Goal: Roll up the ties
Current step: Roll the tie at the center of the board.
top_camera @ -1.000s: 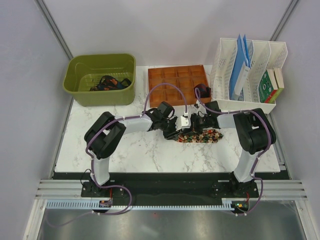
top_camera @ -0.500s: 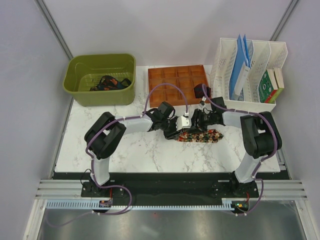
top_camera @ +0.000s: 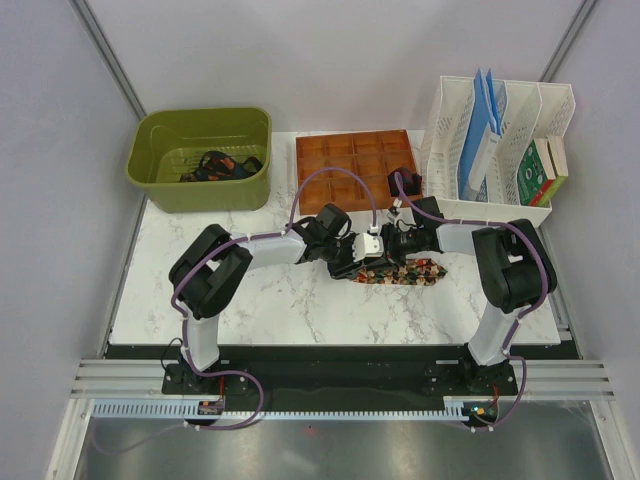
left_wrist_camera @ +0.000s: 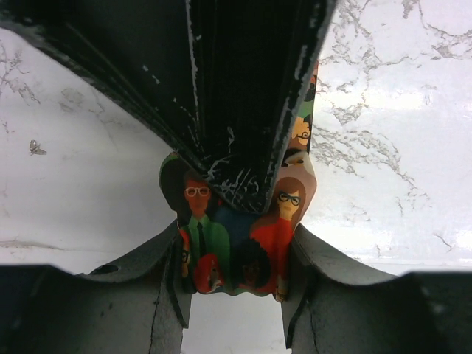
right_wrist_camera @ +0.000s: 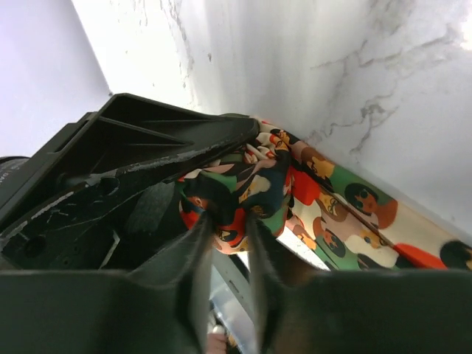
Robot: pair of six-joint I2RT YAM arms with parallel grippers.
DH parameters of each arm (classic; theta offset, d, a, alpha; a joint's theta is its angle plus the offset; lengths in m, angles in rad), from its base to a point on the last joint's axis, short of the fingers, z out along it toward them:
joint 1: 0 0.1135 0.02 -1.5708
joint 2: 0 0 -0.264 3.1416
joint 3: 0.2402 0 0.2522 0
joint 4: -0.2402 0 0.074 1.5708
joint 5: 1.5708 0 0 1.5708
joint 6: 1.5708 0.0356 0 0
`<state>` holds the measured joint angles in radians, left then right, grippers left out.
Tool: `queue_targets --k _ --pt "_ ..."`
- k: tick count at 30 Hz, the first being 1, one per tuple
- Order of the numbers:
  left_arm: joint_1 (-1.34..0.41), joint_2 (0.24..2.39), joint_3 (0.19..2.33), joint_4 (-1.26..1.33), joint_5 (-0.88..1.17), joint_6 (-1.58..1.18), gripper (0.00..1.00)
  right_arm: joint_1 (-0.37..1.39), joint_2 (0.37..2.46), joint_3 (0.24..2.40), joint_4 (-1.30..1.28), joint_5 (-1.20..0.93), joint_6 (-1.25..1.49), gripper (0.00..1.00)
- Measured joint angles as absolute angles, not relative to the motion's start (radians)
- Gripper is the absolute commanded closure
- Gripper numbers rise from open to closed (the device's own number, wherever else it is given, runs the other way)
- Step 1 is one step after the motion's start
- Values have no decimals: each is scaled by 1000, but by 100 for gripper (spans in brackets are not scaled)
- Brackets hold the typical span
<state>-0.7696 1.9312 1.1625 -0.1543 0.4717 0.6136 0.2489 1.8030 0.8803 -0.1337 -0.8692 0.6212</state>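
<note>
Room: pale grey walls enclose the station on three sides. Surface: a white marble-pattern desk (top_camera: 250, 300), glossy and grey-veined.

Far left: a green plastic bin (top_camera: 200, 180) stands at the desk's back edge and holds a tangle of dark ties (top_camera: 215, 165).

Centre rear: a brown wooden compartment tray (top_camera: 345, 160) lies just beside the bin.

Centre: the left pincer (left_wrist_camera: 232, 258) is half closed, gripping the rolled end of the people-print tie (top_camera: 405, 272). The rest of that tie lies flat on the desk, running to the right.

The right pincer (right_wrist_camera: 228, 243) is narrow, nipping a fold of the same roll and touching the left pincer.

Far right: a white file organiser (top_camera: 455, 200) holds blue folders and small boxes.
</note>
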Motion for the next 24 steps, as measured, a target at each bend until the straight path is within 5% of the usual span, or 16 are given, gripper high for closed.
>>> queue_targets --k 4,14,24 --pt "-770 1931 1162 -155 466 613 59 244 1833 896 -133 -908 617 100" --pt "-772 1899 1153 -175 453 615 20 211 1855 897 -147 -919 590 100" --pt "-758 1835 1151 -194 456 614 11 164 1893 897 -152 -921 562 100"
